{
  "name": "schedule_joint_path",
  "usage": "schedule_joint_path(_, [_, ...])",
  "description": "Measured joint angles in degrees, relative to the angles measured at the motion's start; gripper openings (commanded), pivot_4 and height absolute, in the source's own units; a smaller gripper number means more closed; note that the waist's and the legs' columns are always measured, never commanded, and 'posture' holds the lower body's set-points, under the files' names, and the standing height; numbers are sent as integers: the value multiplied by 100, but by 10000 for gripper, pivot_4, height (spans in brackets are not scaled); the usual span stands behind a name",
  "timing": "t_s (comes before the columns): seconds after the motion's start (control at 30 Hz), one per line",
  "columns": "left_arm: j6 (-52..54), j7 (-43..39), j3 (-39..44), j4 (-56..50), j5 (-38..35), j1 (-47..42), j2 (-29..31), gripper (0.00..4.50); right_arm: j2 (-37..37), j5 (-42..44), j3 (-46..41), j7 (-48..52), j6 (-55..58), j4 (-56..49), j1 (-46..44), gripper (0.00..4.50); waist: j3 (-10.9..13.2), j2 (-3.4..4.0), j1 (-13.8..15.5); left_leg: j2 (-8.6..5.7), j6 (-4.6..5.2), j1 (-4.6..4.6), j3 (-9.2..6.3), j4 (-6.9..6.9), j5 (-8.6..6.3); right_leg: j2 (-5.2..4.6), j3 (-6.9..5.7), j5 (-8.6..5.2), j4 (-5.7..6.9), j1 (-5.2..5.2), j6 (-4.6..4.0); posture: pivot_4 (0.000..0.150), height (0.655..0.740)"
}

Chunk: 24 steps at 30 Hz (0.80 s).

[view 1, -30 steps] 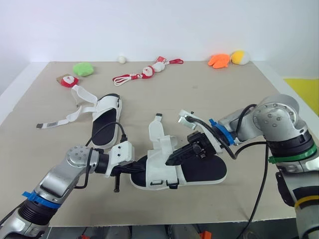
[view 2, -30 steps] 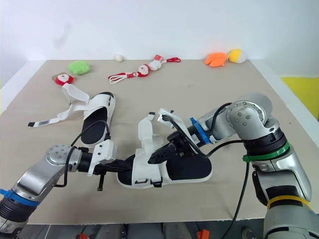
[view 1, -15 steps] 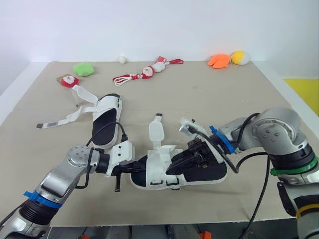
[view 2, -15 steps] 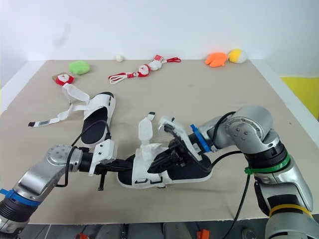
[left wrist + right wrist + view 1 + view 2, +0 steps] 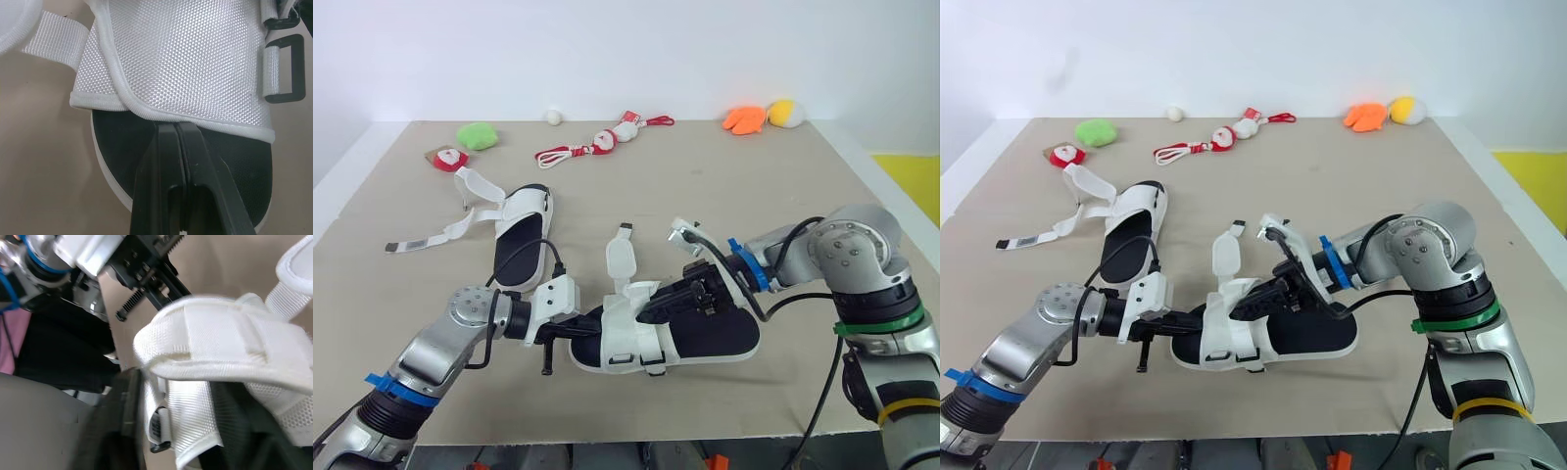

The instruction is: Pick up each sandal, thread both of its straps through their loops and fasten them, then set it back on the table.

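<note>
The near sandal (image 5: 705, 341), white with a black footbed, lies at the table's front centre. My left gripper (image 5: 576, 331) is shut, its fingertips on top of the footbed at the left end; the left wrist view has both fingers (image 5: 178, 132) pressed together on the black footbed under the white mesh upper (image 5: 186, 58). My right gripper (image 5: 654, 309) reaches in from the right, its fingers on either side of the folded white strap (image 5: 220, 333) over the upper. Another strap (image 5: 622, 257) lies flat on the table, pointing to the far side. The second sandal (image 5: 521, 230) lies farther left with loose straps (image 5: 431, 235).
Small toys line the table's far side: a green one (image 5: 477, 135), a red-and-white one (image 5: 444, 159), corded red-and-white ones (image 5: 597, 144), a white ball (image 5: 552, 117), an orange one (image 5: 744, 118) and a yellow one (image 5: 784, 113). The table's front edge (image 5: 636, 438) is close to the near sandal.
Earlier my right gripper was shut; it is now partly open, at about the same height. The left gripper has kept its place.
</note>
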Motion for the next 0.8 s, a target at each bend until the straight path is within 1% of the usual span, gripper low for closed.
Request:
schedule_joint_path(0.03, [0,1,-3,0,0,-2,-1,0,-10,-10,3,1,3,-76,37,4050,0,0,0,0,0,0,0,0,0,0,0,0,0,0,0,1500,7400])
schedule_joint_path(0.07, [0,4,-6,0,1,-2,-2,0,-30,-28,9,4,4,-168,78,845,0,0,0,0,0,0,0,0,0,0,0,0,0,0,0,1500,7400])
schedule_joint_path(0.27, [0,21,-25,6,3,-3,-8,0,11,-62,-143,151,-98,-319,216,845,0,0,0,0,0,1,0,0,0,0,0,0,0,0,0,1500,7400])
schedule_joint_path(0.3, [-1,24,-29,9,3,-7,-12,0,30,-33,-281,214,-111,-315,212,6653,0,0,2,0,0,0,0,0,0,0,0,0,0,0,0,1500,7400])
schedule_joint_path(0.33, [-2,25,-32,11,3,-7,-13,0,17,-15,-348,252,-113,-312,192,9731,0,0,2,0,0,1,0,0,0,0,0,0,0,1,0,1500,7400])
schedule_joint_path(0.37, [-4,25,-35,12,3,-10,-14,0,-6,-11,-376,281,-112,-310,190,15350,0,0,2,0,0,1,0,0,0,0,0,0,-1,1,0,1500,7400])
schedule_joint_path(0.4, [-9,25,-36,14,3,-11,-15,0,-29,-12,-394,318,-111,-307,193,18047,0,0,2,0,0,0,0,0,0,0,0,0,-1,0,0,1500,7400])
schedule_joint_path(0.43, [-20,25,-39,20,3,-19,-17,0,-75,-16,-454,357,-137,-309,228,23686,0,0,8,0,0,0,0,0,0,0,0,0,-1,1,0,1500,7400])
schedule_joint_path(0.47, [-25,27,-41,23,3,-25,-20,0,-130,-20,-489,365,-158,-310,256,27778,0,0,14,0,0,0,0,0,0,0,0,0,-2,1,0,1500,7400])
schedule_joint_path(0.53, [-38,32,-58,34,4,-53,-32,0,-481,-211,-528,576,-528,-448,538,37815,0,0,47,0,0,-1,1,-1,0,-1,0,-1,-7,0,1,1500,7400])
schedule_joint_path(0.57, [-39,32,-63,34,4,-57,-33,0,-533,-248,-529,611,-608,-490,591,37815,0,0,53,0,-1,-2,1,-1,0,-1,0,-1,-8,0,1,1500,7400])
schedule_joint_path(0.6, [-43,29,-75,34,4,-60,-33,0,-785,-395,-534,832,-969,-665,817,44615,1,0,60,0,-2,-2,2,-2,-1,-1,0,-2,-9,-1,2,1500,7400])
schedule_joint_path(0.67, [-43,26,-81,47,5,-66,-33,0,-883,-483,-553,961,-1179,-724,890,44615,1,1,60,1,-2,1,4,-4,-1,0,0,-2,-9,-1,2,1500,7400])
schedule_joint_path(0.73, [-52,40,-96,71,7,-87,-53,0,-1007,-815,-659,1219,-1915,-913,1201,44615,2,-2,91,1,-2,1,0,-3,-1,0,-4,-2,-9,0,2,1500,7400])
schedule_joint_path(0.8, [-64,29,-110,74,7,-103,-60,0,-1101,-1279,-859,1646,-3063,-1179,1688,44615,2,-1,100,1,-4,1,4,-4,-3,-1,-2,-3,-11,-1,2,1500,7400])
